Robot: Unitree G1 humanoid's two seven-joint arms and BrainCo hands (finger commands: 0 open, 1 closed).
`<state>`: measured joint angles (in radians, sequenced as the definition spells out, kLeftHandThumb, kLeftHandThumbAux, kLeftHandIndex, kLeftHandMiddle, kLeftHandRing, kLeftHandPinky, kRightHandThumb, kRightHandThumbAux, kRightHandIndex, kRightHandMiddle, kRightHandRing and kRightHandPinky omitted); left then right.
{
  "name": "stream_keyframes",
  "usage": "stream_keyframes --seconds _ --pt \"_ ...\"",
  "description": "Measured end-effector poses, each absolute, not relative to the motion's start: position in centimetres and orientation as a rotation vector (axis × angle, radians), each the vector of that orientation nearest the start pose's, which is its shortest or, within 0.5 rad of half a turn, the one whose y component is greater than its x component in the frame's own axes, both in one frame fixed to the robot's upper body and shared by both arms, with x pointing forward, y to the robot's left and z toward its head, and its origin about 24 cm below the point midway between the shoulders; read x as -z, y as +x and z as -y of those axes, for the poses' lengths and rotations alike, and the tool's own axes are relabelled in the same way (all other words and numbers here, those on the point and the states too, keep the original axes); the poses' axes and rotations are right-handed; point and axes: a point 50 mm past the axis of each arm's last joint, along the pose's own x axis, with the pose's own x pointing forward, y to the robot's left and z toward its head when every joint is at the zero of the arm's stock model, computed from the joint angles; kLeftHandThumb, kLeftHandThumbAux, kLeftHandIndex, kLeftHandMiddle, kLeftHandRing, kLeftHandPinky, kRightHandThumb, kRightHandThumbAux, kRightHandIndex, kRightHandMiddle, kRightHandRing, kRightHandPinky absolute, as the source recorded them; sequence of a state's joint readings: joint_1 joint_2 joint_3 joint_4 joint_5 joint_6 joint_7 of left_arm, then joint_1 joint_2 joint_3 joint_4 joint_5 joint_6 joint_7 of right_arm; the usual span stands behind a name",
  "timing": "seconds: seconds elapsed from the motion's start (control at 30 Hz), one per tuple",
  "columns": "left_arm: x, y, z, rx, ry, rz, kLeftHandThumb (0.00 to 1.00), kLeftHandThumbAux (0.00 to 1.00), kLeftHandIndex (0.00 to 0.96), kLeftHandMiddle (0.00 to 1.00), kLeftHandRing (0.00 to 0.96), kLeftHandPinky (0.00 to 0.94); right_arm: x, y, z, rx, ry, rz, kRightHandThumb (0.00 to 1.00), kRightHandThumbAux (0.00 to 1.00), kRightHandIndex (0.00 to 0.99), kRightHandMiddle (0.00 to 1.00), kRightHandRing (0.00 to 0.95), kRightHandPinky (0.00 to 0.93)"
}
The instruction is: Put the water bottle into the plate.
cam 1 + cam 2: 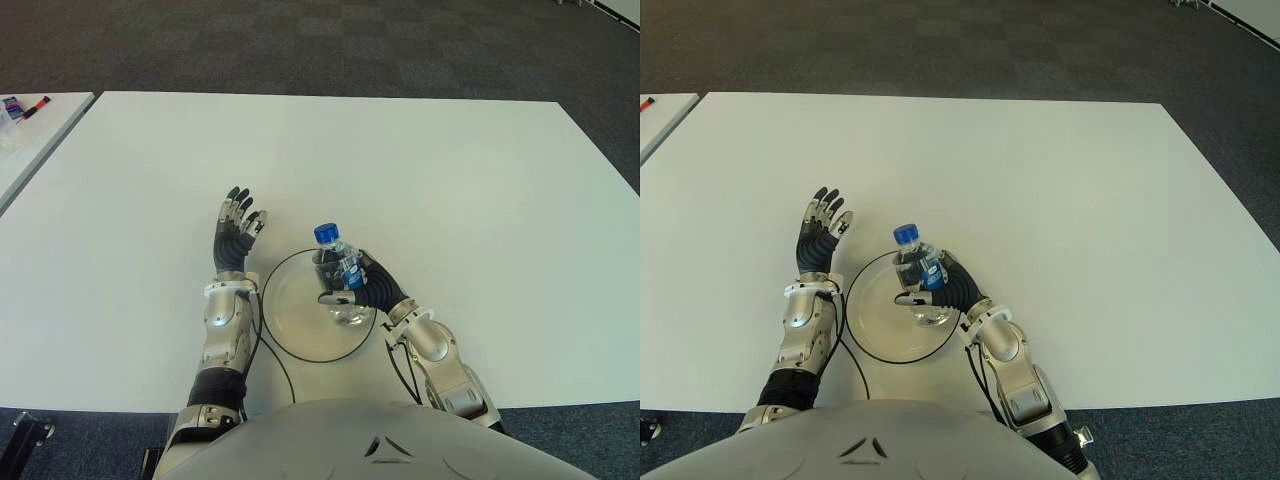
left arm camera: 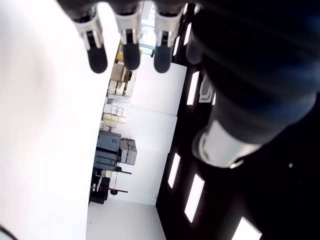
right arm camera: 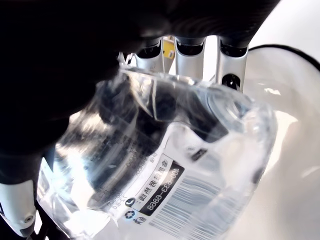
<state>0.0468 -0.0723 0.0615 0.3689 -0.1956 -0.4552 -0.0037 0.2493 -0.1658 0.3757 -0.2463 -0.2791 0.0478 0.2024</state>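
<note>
Just below the middle of the frame, the right hand [image 1: 940, 285] has its fingers [image 1: 908, 298] wrapped around a clear water bottle [image 1: 918, 275] with a blue cap, standing roughly upright over the right part of a round plate [image 1: 872, 318] with a dark rim. To the plate's left, the left hand [image 1: 820, 235] shows with fingers spread, holding nothing. A white worktop [image 1: 1040, 190] fills most of the frame; dark carpet [image 1: 940, 40] runs along the top.

Silver forearms, black-fingered left hand [image 1: 234, 232] and right hand [image 1: 362, 283], black cables.
</note>
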Motion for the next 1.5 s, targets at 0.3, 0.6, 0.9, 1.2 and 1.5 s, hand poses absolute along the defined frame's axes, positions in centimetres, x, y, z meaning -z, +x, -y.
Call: stream_keyframes --seconds 0.3,0.6,0.9,1.2,1.5 --pt "1.3 22.6 -15.7 -0.161 -0.245 0.033 0.304 0.804 0.111 0.129 0.116 0.162 -2.4 18.8 8.5 -0.538 -0.361 -0.019 0.955 0.656 0.390 0.506 0.524 0.862" --pt "1.3 22.6 -15.7 -0.162 -0.249 0.032 0.320 0.809 0.122 0.134 0.123 0.168 -2.0 18.8 8.1 -0.577 -0.353 -0.011 0.954 0.656 0.389 0.505 0.525 0.864" --pt "1.2 22.6 -15.8 -0.164 -0.259 0.031 0.341 0.805 0.132 0.137 0.126 0.172 -1.7 19.1 7.5 -0.604 -0.346 0.026 0.954 0.656 0.392 0.501 0.531 0.866" --pt "0.9 22.7 -15.8 -0.165 -0.268 0.033 0.358 0.797 0.140 0.142 0.128 0.172 -1.6 19.1 7.3 -0.614 -0.332 0.029 0.907 0.663 0.405 0.518 0.715 0.874" --pt "0.9 22.7 -15.8 -0.167 -0.271 0.026 0.353 0.800 0.145 0.144 0.131 0.179 -1.7 19.3 7.2 -0.621 -0.335 0.035 0.859 0.672 0.413 0.538 0.896 0.884"
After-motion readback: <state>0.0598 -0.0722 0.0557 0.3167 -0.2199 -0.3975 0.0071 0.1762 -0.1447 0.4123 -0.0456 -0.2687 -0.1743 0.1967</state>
